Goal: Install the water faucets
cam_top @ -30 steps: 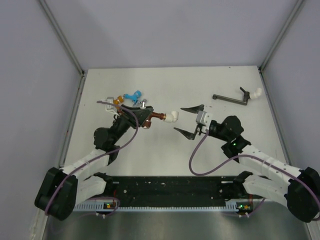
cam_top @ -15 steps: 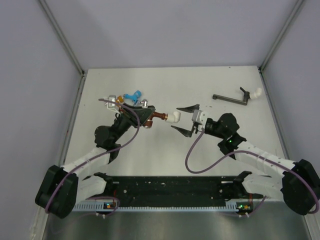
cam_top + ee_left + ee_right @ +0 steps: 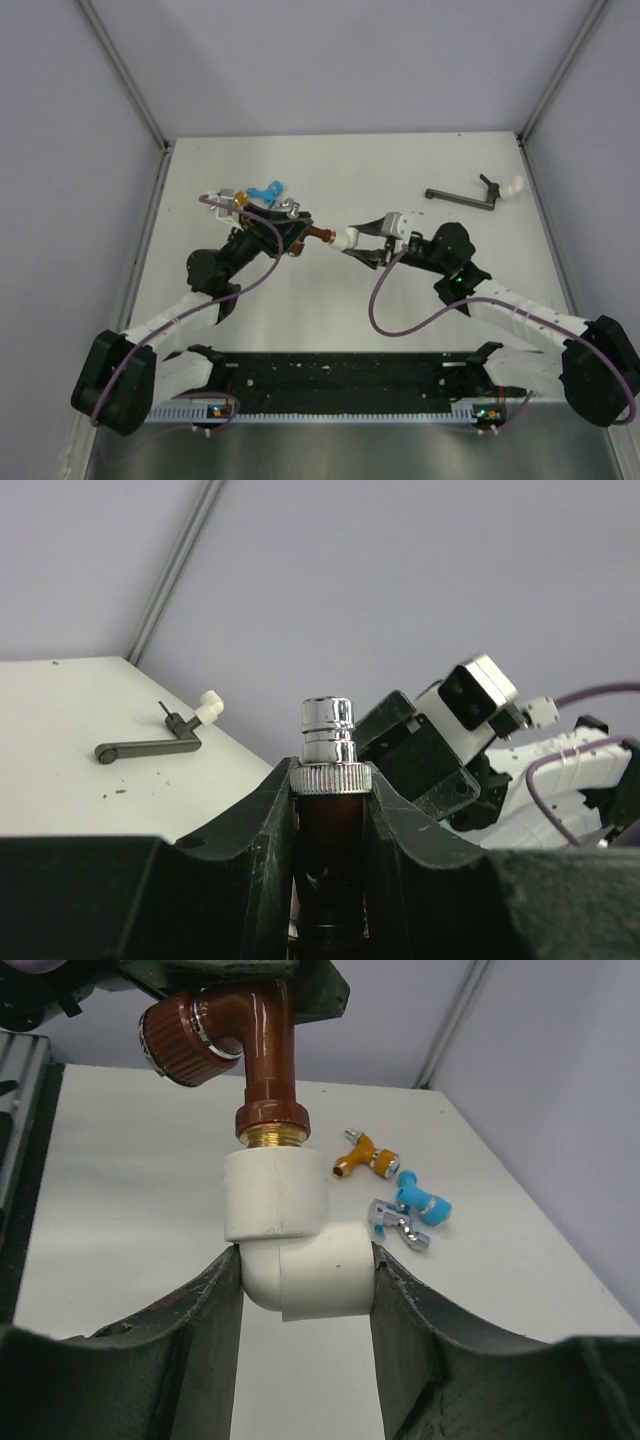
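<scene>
Red-brown and glossy, the fitted faucet (image 3: 262,1050) sits in the left gripper (image 3: 298,238), whose jaws are clamped tight on its body. In the left wrist view we see its silvery tip poking up between them. Its brass thread enters a white elbow fitting (image 3: 295,1250), mid-worktop (image 3: 400,310) between the two arms. The right gripper (image 3: 349,240) has its jaws pressed against that elbow on both sides. Behind the left gripper, the orange faucet (image 3: 237,203), light blue faucet (image 3: 267,189) and grey faucet (image 3: 288,207) lie close together on the worktop.
</scene>
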Action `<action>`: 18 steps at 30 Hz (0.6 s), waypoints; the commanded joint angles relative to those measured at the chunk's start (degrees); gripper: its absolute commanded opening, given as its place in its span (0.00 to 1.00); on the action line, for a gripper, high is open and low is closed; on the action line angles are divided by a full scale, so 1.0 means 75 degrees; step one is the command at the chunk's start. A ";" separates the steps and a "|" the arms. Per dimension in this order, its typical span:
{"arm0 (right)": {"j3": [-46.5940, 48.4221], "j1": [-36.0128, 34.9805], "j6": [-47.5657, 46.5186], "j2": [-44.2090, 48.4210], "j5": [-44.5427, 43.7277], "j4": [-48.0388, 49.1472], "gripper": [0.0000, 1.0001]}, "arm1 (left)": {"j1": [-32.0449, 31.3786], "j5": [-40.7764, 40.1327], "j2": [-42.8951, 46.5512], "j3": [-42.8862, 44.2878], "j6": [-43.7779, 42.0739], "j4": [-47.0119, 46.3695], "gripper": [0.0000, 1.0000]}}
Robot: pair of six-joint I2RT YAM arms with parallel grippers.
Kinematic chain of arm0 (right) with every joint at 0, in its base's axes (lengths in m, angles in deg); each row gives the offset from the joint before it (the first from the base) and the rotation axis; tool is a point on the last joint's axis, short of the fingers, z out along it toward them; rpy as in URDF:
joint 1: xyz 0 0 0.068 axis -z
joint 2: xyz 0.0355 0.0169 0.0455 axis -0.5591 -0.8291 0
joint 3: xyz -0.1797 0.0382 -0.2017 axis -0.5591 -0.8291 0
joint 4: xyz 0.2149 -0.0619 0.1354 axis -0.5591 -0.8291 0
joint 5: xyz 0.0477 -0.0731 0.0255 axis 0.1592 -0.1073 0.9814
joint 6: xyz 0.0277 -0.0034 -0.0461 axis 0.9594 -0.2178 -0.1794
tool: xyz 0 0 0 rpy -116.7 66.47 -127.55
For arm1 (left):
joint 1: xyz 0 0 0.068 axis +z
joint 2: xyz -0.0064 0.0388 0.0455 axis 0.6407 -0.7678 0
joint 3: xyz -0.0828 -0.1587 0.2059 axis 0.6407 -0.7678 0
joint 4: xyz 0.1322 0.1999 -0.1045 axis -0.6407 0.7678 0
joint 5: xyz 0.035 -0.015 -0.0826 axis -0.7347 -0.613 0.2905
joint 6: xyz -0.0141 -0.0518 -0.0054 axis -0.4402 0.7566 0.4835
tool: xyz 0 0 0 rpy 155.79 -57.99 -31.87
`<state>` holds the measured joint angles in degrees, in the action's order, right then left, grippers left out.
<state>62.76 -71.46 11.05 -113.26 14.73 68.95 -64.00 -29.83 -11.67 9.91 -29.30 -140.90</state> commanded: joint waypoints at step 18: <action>0.1887 0.0719 0.6394 -0.1186 0.3508 0.0626 0.30 | -0.0142 0.4532 0.0490 0.0531 -0.1860 -0.2707 0.00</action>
<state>70.17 -66.22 51.02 -122.84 44.11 70.76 -63.13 -5.26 -8.35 14.10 -39.79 -145.01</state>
